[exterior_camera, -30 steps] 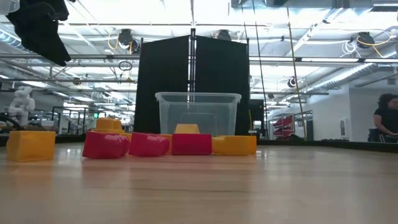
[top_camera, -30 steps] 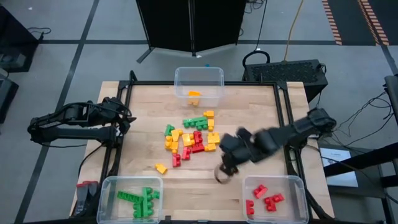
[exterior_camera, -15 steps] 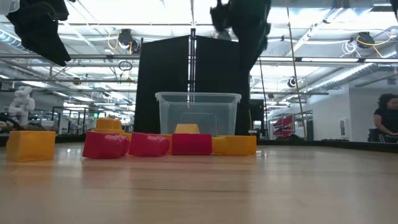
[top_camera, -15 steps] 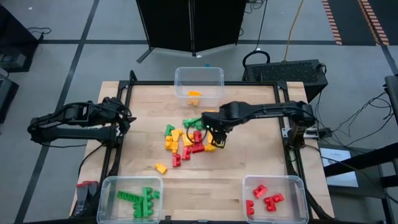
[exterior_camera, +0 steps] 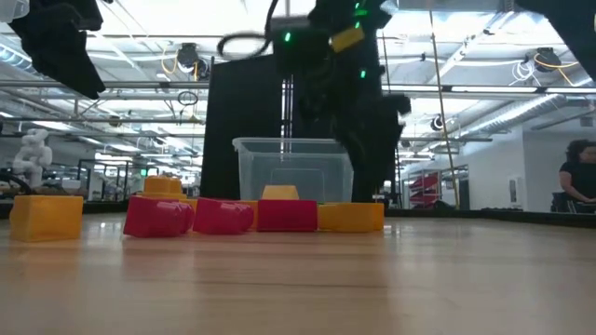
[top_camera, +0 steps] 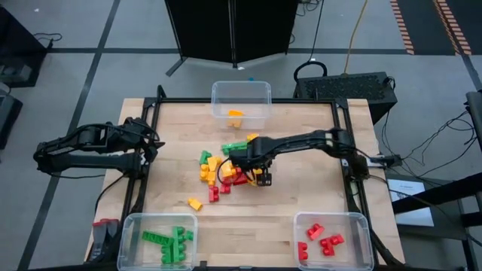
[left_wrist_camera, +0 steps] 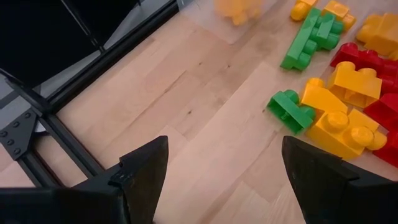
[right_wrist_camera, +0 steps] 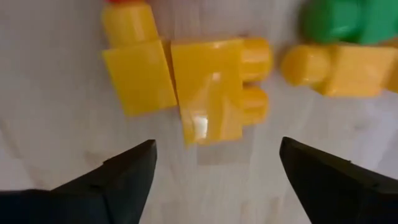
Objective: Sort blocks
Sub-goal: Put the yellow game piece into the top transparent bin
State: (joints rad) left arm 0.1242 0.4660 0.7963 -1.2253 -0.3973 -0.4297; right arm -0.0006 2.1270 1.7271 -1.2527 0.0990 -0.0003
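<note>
Blocks (top_camera: 226,167) of glossy moulded plastic, studded and chunky, lie clustered mid-way on the pale wood-grain surface (top_camera: 301,188), with the right gripper (top_camera: 239,163) poised above yellow ones, jaws released and empty, and the left gripper (left_wrist_camera: 221,186) at the surface's left edge, jaws likewise released.

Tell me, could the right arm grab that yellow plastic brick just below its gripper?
Probably yes: the right gripper is open above the yellow plastic brick, nothing lies between them, though a second yellow brick touches it.
</note>
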